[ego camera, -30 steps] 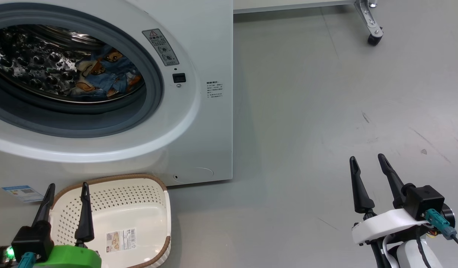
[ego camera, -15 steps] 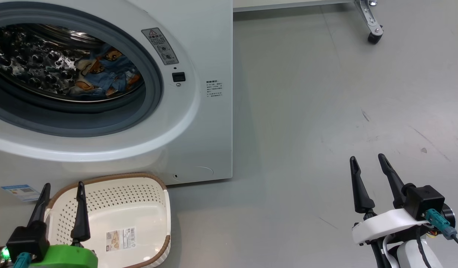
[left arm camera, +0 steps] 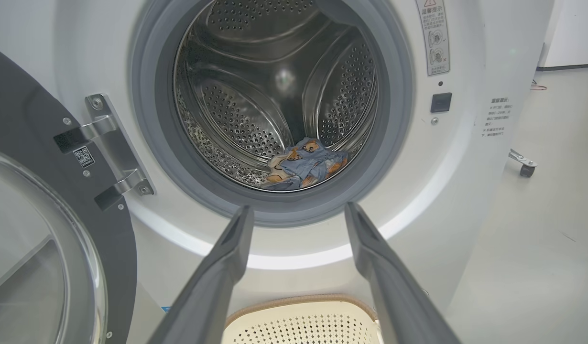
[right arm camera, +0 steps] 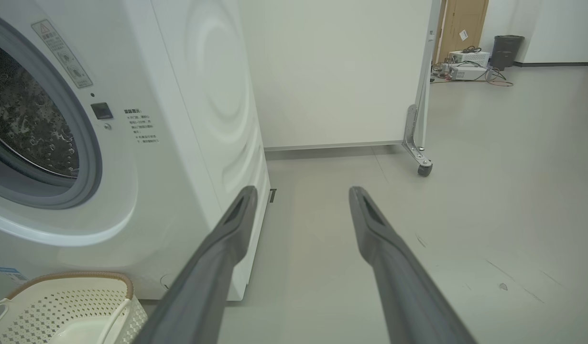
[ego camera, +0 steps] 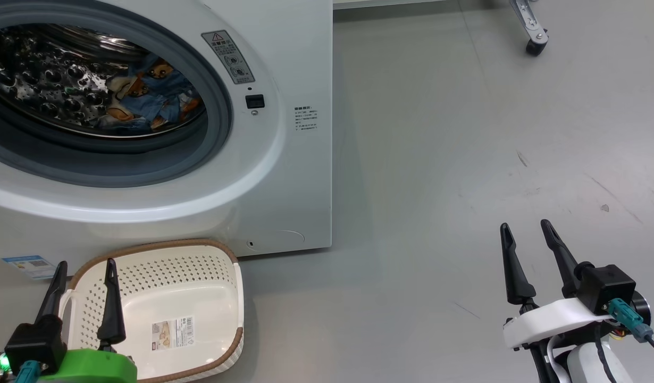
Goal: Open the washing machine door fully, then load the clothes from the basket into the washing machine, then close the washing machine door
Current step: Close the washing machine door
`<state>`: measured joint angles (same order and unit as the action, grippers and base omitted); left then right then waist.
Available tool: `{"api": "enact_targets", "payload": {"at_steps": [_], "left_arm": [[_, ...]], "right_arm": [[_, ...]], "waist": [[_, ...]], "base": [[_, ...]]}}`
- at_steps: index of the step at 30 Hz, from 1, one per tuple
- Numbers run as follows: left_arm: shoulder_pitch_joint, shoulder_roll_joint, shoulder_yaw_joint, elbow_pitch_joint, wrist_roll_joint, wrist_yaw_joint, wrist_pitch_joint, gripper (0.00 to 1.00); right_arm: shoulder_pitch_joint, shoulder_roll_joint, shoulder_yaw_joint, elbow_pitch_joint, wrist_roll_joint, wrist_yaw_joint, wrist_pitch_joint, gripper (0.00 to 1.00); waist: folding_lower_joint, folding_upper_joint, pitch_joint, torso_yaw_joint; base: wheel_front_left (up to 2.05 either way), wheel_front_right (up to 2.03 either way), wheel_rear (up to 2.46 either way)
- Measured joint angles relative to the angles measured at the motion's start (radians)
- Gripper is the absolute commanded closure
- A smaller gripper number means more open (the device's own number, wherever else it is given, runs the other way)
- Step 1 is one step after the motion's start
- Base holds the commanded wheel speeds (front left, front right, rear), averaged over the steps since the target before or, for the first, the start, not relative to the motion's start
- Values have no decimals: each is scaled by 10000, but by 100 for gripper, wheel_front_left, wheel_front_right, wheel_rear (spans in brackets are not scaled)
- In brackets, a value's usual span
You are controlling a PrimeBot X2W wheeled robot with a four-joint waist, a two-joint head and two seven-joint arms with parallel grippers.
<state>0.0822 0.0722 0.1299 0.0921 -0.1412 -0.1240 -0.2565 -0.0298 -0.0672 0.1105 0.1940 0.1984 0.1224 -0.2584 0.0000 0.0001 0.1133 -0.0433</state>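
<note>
Two grippers are seen low in the head view, each with its jaws spread wide and nothing held between them. The left gripper [ego camera: 86,262] is placed at the lower left, its dark fingers raised in front of the near-left part of the basket [ego camera: 162,271]; whether the basket is touched cannot be told. The right gripper [ego camera: 524,224] is held at the lower right above the grey floor [ego camera: 438,175], well apart from both the washing machine [ego camera: 300,186] and the basket. The basket is set on the floor just in front of the machine's lower front, and its cream bottom with the label sticker [ego camera: 172,331] is exposed to view. A blue sticker [ego camera: 29,264] is fixed low on the machine's front, just beside the basket's left end. In the left wrist view the washing machine door [left arm camera: 21,124] is shown swung open at the left, hung on its metal hinge [left arm camera: 107,153], with the black rim and clear glass turned away from the opening. The clothes [left arm camera: 306,162] are gathered at the bottom of the perforated steel drum [left arm camera: 246,105], behind the grey gasket [left arm camera: 155,143], as a crumpled light blue heap printed with orange-brown figures. The left fingers are pointed toward the round opening, with the basket's brown rim seen below and between them. In the right wrist view the right fingers are directed past the machine's right side, toward a white panel [right arm camera: 342,71] carried on a caster wheel [right arm camera: 424,169].
</note>
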Motion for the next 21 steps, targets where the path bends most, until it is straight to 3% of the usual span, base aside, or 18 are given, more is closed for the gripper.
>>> {"api": "enact_targets", "payload": {"at_steps": [21], "left_arm": [[-64, -35, 272, -90, 12, 0, 0, 0]], "right_arm": [[-6, 2, -56, 0, 4, 0, 0, 0]], "waist": [[0, 0, 151, 46]], "base": [[-104, 104, 0]]}}
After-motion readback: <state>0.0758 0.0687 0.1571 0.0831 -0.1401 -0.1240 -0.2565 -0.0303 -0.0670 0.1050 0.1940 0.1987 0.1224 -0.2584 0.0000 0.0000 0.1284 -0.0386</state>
